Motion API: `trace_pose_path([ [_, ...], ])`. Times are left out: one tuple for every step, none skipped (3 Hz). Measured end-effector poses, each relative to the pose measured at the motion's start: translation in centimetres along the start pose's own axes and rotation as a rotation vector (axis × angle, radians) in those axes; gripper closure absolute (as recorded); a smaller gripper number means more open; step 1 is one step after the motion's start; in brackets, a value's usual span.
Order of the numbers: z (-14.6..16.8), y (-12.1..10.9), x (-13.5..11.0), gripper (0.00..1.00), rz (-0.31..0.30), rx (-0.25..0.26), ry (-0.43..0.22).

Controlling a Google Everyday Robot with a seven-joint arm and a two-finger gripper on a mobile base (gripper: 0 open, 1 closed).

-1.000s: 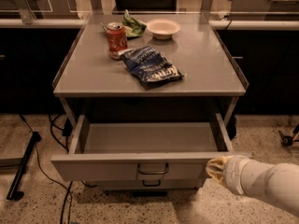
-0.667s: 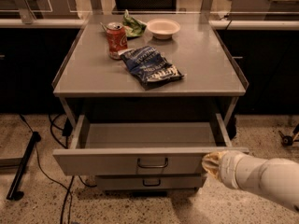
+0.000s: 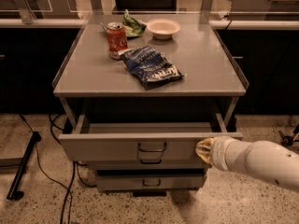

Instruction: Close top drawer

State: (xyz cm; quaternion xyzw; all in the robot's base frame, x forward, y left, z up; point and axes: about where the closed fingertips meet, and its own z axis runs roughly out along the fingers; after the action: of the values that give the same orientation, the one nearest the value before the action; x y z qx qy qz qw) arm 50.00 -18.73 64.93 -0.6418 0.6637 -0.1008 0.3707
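Observation:
The top drawer (image 3: pixel 107 146) is a wide grey metal drawer with a small loop handle (image 3: pixel 152 148) in the middle of its front. It stands partly open under the grey table top, with a narrow strip of its inside showing. My gripper (image 3: pixel 203 149) sits at the end of the white arm coming in from the right. It presses against the right end of the drawer front, just below the top edge. Two narrower grey drawer fronts (image 3: pixel 150 181) sit below the top drawer.
On the table top (image 3: pixel 201 64) lie a red soda can (image 3: pixel 116 40), a blue chip bag (image 3: pixel 150 66), a white bowl (image 3: pixel 163 28) and a green packet (image 3: pixel 132 25). A black pole (image 3: pixel 22 164) and cables (image 3: pixel 65 176) lie on the speckled floor at left. Dark counters flank the table.
The top drawer has slid back toward the cabinet and shows much less of its inside. My gripper has moved with it, staying on the right end of its front.

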Motion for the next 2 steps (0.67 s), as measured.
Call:
trace_pose_path([
  [2.4, -2.7, 0.4, 1.0, -0.012, 0.025, -0.008],
  [5.0, -5.9, 1.1, 1.0, -0.02, 0.057, -0.004],
])
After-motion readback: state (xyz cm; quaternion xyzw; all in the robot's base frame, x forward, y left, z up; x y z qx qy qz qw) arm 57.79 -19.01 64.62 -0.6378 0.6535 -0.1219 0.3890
